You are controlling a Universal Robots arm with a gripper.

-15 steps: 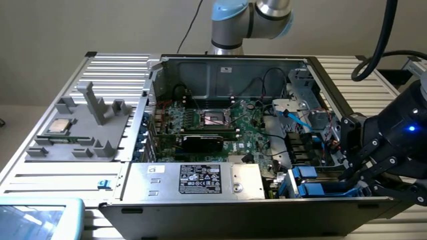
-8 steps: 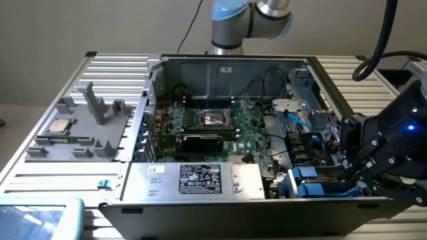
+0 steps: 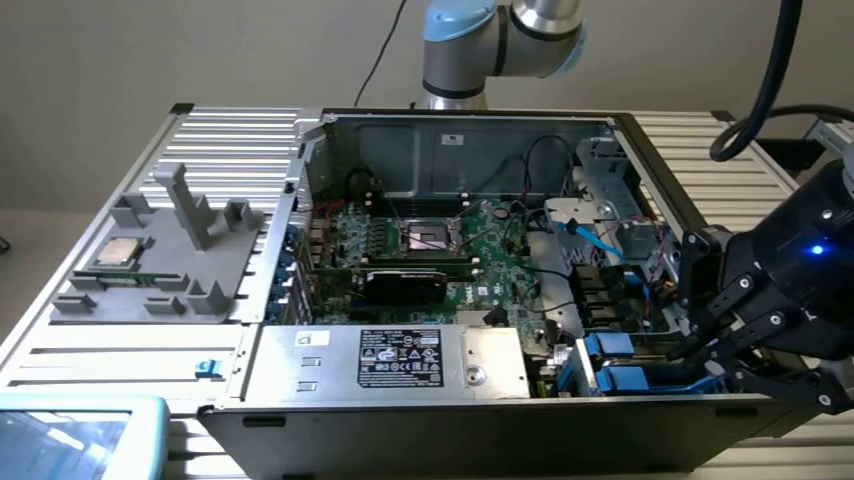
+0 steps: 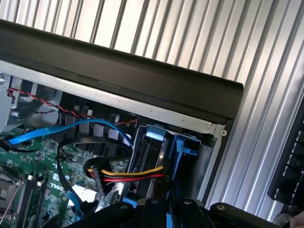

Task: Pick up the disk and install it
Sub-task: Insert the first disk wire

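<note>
My end effector hangs over one corner of the open black metal computer case. It stands nearly closed. The disk, framed in blue plastic, sits in that corner's bay, its body mostly hidden. A yellow, red and black cable bundle and a thin blue cable crowd the bay's inner side, and the case's rim closes the outer side.

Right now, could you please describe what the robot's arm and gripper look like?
The arm has silver-grey tubular links with light-blue joint caps. Its wrist end is bulky and black, with a small blue light glowing on it and a thick black cable curving down to it. The gripper is black as well, built of angular jointed pieces.
</note>
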